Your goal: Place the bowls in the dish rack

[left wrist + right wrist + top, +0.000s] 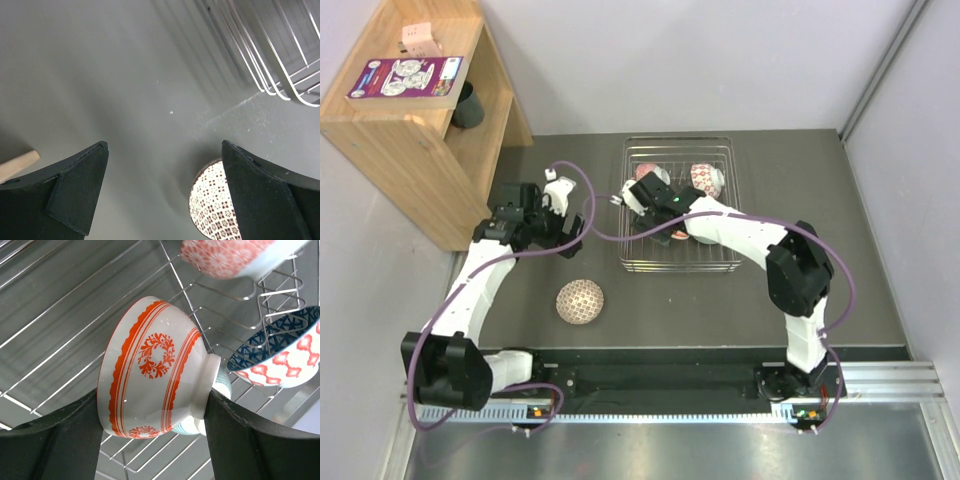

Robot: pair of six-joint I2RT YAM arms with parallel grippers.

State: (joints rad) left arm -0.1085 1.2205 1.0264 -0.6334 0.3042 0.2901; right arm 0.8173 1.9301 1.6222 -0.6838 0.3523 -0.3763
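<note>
R gripper (152,402) is clamped across the grey-white bowl (150,365) w/ orange wreaths. One pad is near the rim, the other at the foot, so the bowl hangs on edge w/ its rim facing sideways. We read that as the orientation needed to slip between tines (280,295). It hangs inside the dish rack (705,266), floor wires right behind it; contact w/ them we can't tell. Already racked: red-orange floral bowl (225,257) and blue-lattice bowl (280,360), both tipped on edge. A pale green bit (223,385) peeks from just behind the held bowl's foot, prob. the mint one. The slot aimed for looks like the one beside these, which keeps the row packed. L gripper (164,150) is spread wide, holding nothing, above the table (125,75) near the rack's corner. The mesh-pattern bowl (580,301) sits on the table outside the rack, apparently upside down. We judge L is staged for it, the last one out. Risk: held bowl knocking a neighbour on release.
</note>
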